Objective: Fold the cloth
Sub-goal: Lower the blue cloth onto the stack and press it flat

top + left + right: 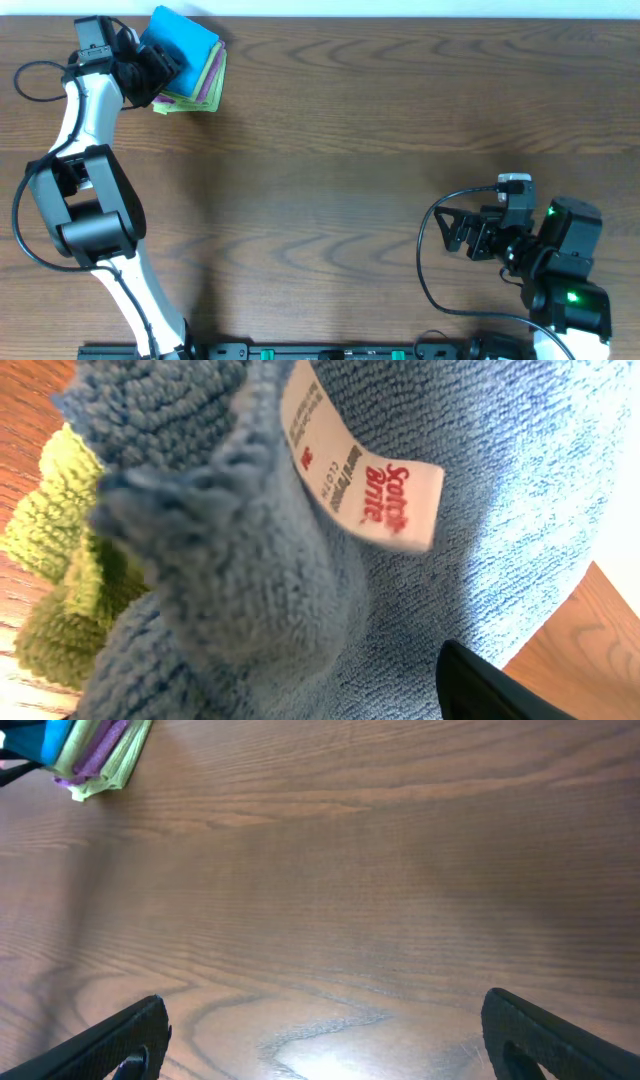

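At the lower right of the overhead view the right gripper (452, 230) hung over the bare table (340, 180), its fingers spread wide and holding nothing. Far off, at the upper left, the cloth (185, 40) lay folded on top of a purple cloth (200, 88) and a green cloth (222, 72). The left gripper (160, 66) was pressed against the cloth's left edge; whether it gripped the cloth could not be told. In the left wrist view the bunched cloth filled the frame, its white tag (360, 470) up.

Tabletop (350, 150) lies open mid-way — the cloth (185, 38), folded cloths (207, 92), left arm (82, 108) seemingly crowd far-left corner
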You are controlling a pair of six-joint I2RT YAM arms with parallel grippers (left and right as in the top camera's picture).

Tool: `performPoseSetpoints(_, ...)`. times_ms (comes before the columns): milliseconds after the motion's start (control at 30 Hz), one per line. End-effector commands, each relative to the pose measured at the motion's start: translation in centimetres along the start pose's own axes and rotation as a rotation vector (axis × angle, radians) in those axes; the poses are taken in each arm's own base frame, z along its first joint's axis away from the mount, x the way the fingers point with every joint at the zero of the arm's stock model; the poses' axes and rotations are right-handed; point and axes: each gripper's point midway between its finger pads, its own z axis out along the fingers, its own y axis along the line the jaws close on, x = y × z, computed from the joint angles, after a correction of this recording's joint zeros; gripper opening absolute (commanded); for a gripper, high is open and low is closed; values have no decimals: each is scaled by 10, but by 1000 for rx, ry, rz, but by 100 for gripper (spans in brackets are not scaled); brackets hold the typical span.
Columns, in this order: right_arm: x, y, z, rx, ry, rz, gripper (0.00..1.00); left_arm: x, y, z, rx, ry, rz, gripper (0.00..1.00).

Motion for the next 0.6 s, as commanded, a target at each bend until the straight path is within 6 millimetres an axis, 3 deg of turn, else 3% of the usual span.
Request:
performPoseSetpoints(0, 1, 1, 0, -13, 0, 17, 99, -20, -8, -29, 15, -65, 37, 73)
performPoseSetpoints(267, 1, 1, 0, -13, 0, 17, 99, -24, -2, -47, 2, -75, 36, 77)
performPoseSetpoints(567, 1, 1, 0, -13, 0, 17, 99, -32, -19, -77, 18, -121, 82, 77)
